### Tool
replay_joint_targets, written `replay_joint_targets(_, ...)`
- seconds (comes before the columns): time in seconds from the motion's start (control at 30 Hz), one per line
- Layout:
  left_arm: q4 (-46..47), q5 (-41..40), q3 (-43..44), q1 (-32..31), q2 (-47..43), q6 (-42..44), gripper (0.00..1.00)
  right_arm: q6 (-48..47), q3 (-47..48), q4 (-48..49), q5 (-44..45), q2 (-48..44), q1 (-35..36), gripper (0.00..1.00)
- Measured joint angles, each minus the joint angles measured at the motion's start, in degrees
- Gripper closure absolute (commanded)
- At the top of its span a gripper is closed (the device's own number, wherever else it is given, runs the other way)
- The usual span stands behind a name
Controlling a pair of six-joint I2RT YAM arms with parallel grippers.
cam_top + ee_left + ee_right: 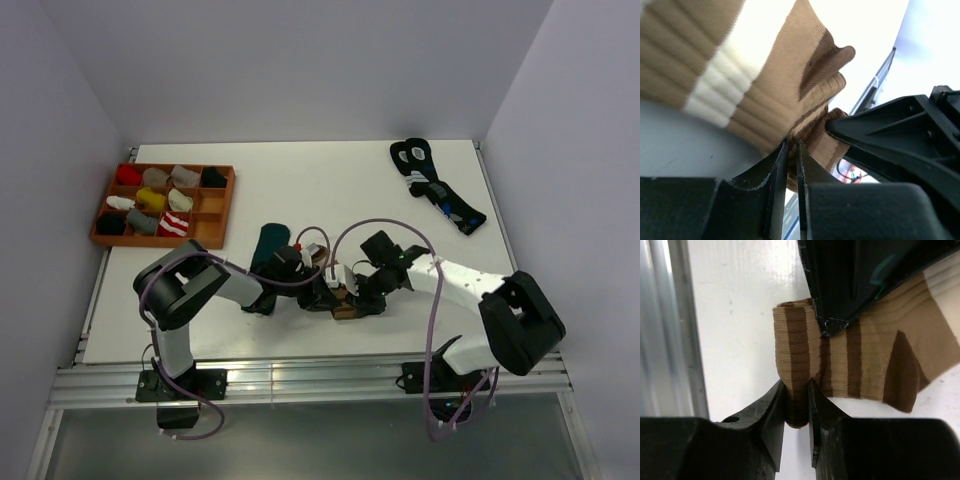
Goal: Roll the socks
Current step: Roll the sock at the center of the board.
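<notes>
Brown knit with cream stripes, the sock lies near the front edge of the table, between both hands. The right hand pinches its rolled end. The left hand is almost pressed together at the sock's edge (whether fabric sits in the slit, I cannot tell). The roll looks loose and could spring open if the pinch slips, and the crowded hands may knock each other. A dark green sock lies just beside the left hand. The black socks and a tray sit well apart.
</notes>
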Motion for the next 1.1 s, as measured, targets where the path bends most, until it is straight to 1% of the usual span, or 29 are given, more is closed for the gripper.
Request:
replay_joint_targets(0.13, 0.76, -3.61, -1.27, -1.14, -1.29, -0.31, 0.82, -3.48, 4.79, -7.17, -4.63, 5.68, -3.1, 0.8)
replay_joint_targets(0.37, 0.83, -9.84, -1.75, -4.04, -2.73, -0.11, 0.82, -9.42, 13.27, -19.02, -9.64, 17.18, -7.37, 0.8)
replay_joint_targets(0.57, 1.92, -15.13, -3.54, -5.81, -4.7, 0.9, 0.78, -12.85, 21.07, -27.91, -12.96, 27.45, -9.62, 0.8)
replay_joint_targets(0.67, 1.99, -18.62, -5.03, -6.69, -6.86, 2.14, 0.76, -12.94, 22.93, -30.1, -13.99, 30.16, -10.34, 0.8)
replay_joint_targets(0.9, -0.37, -27.91, -7.08, -10.27, -11.47, 9.11, 0.72, -10.91, 25.66, -32.54, -13.92, 32.94, -10.47, 0.8)
replay_joint_targets(1.1, -1.86, -33.2, -8.2, -12.61, -14.97, 17.55, 0.63, -8.76, 26.56, -33.14, -13.03, 33.66, -10.47, 0.8)
